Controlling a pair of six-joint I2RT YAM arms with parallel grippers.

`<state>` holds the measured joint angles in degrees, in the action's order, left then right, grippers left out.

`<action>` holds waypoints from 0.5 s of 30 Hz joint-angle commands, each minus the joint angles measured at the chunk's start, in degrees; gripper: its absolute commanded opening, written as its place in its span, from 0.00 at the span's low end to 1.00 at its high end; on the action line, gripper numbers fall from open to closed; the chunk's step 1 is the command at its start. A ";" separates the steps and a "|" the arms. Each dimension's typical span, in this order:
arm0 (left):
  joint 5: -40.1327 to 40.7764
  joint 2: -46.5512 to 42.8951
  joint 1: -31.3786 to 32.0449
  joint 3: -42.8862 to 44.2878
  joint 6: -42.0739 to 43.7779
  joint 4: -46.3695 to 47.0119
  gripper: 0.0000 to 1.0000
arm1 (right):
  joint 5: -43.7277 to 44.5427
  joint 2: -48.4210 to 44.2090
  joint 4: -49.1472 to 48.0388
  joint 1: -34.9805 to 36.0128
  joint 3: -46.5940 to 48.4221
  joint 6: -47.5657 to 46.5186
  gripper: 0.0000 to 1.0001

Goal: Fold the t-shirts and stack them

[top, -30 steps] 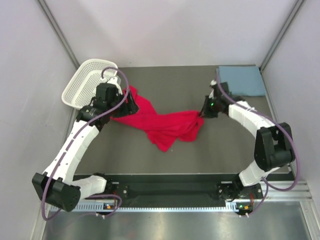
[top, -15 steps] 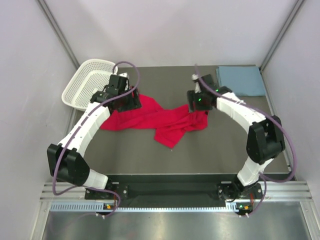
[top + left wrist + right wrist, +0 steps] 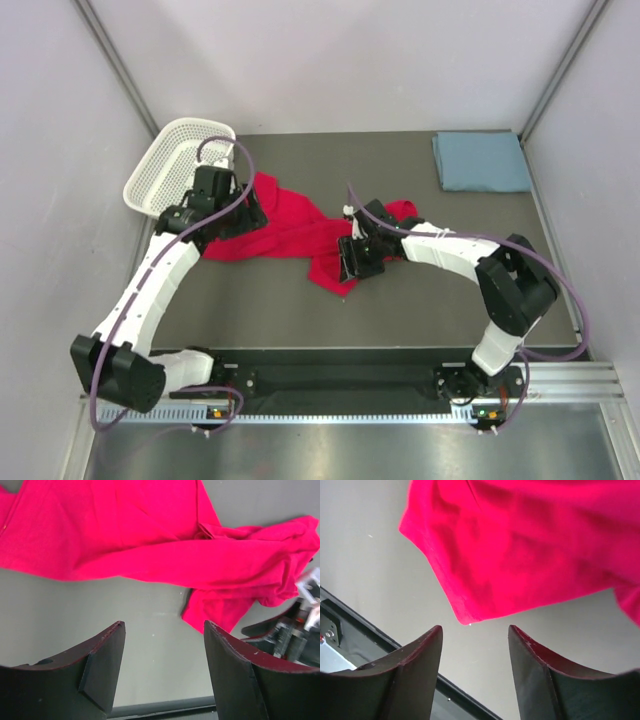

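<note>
The red t-shirt (image 3: pixel 290 235) lies unfolded and crumpled on the dark grey worktop (image 3: pixel 420 300). It forms a long rumpled band from just beside the white mesh basket (image 3: pixel 165 170) to a little right of the middle, with one bunched lobe reaching toward the near edge. The blue-grey t-shirt (image 3: pixel 482 162) sits well apart from it in the far right corner, folded into a flat rectangle. The basket stands tilted at the far left corner. The left arm (image 3: pixel 160 270) reaches to the left end of the red shirt. In the left wrist view the left jaws stand wide apart with nothing between them, only bare worktop showing in the gap. The red cloth lies beyond their tips and is not touched. The right arm (image 3: pixel 450 250) stretches left across the middle, its end over the near lobe of the red shirt. In the right wrist view the right jaws are also parted and hold nothing. A rounded corner of the red cloth lies just past their tips, with bare worktop beneath, and the black rail (image 3: pixel 350 625) at the worktop's near edge shows at lower left. Neither shirt is gripped, and the two are not stacked.
</note>
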<state>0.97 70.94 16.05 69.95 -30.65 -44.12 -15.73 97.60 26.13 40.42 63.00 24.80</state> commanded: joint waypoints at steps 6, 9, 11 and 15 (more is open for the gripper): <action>1.75 -10.11 -0.15 -3.33 -1.95 -5.45 0.69 | 2.19 2.33 -7.74 4.05 -2.97 5.61 0.51; 2.10 -11.43 -0.15 -2.63 -1.78 -6.85 0.69 | 3.24 3.64 -9.52 4.14 -4.29 7.11 0.42; 2.54 -12.05 -0.15 -2.37 -1.86 -7.73 0.69 | 4.65 4.44 -9.69 4.14 -4.73 7.37 0.30; 3.95 -12.93 -0.23 -1.31 -2.04 -9.05 0.70 | 7.28 1.64 -8.22 4.22 -7.62 6.41 0.04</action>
<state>3.07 59.55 16.03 66.78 -32.03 -51.37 -12.36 101.08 18.55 43.86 57.69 31.44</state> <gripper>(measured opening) 0.693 0.105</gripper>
